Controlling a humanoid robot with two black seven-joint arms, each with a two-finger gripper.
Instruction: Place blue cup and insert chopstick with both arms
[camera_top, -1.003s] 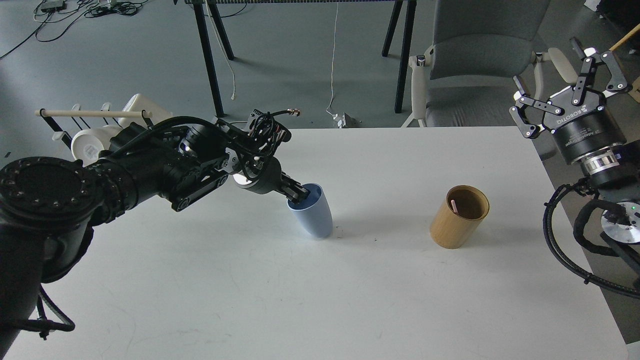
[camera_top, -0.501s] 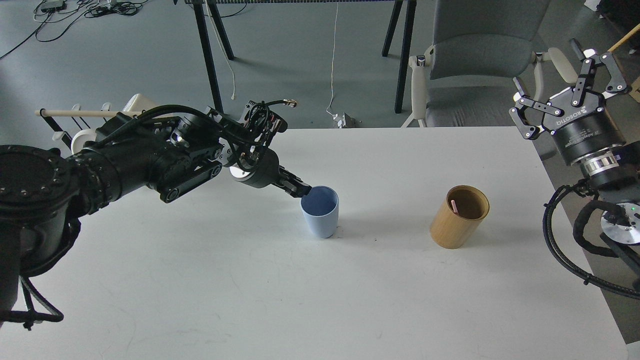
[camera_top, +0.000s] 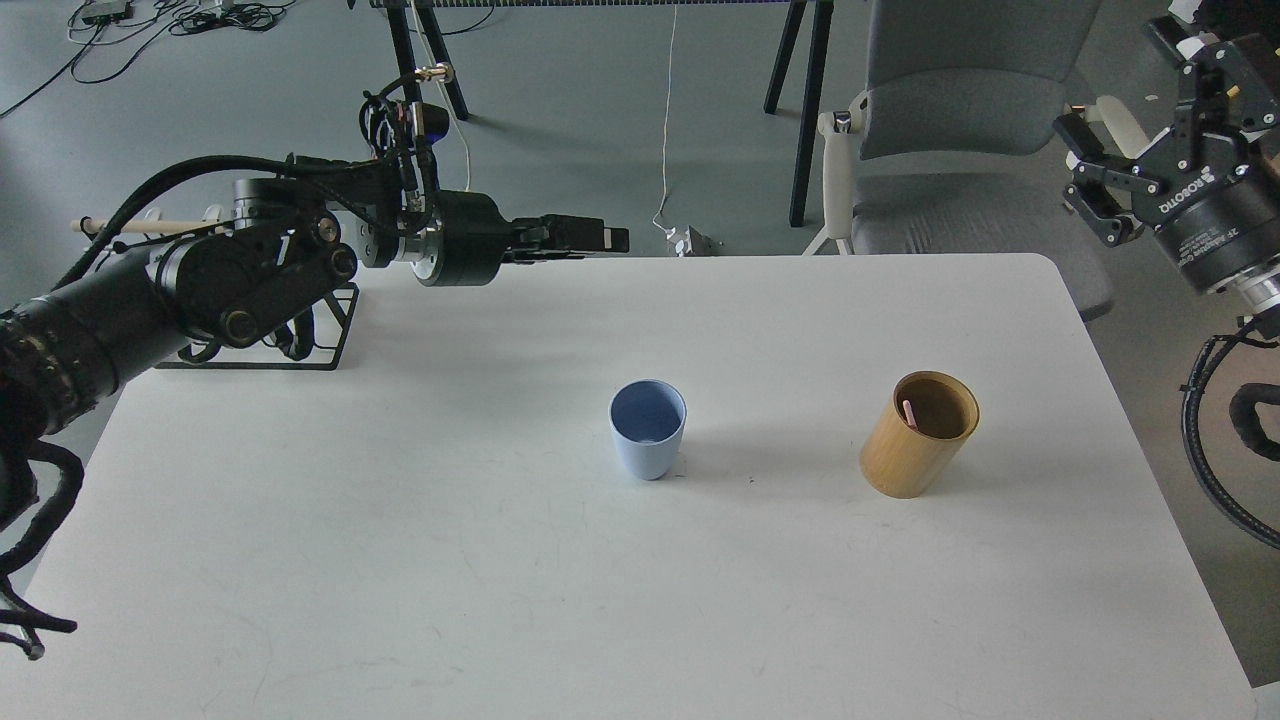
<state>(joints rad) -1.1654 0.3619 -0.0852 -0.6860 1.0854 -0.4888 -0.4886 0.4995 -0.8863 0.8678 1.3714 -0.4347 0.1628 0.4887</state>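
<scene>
The cup (camera_top: 648, 429) now stands upright and alone near the table's (camera_top: 400, 540) middle, released. My left gripper (camera_top: 600, 239) has pulled back up and away toward the far edge, fingers pressed together, holding nothing. A pink chopstick (camera_top: 909, 414) leans inside the wooden holder (camera_top: 915, 440). My right gripper (camera_top: 1150, 120) has risen, fingers spread.

Cup (camera_top: 648, 430) stands upright near the middle of the table (camera_top: 420, 560). Wooden holder (camera_top: 918, 434) sits to its right, well apart, with what looks like a chopstick (camera_top: 909, 412) tip inside. Wire rack (camera_top: 262, 345) at the table's far left corner. Chair (camera_top: 960, 130) behind the far right edge.
</scene>
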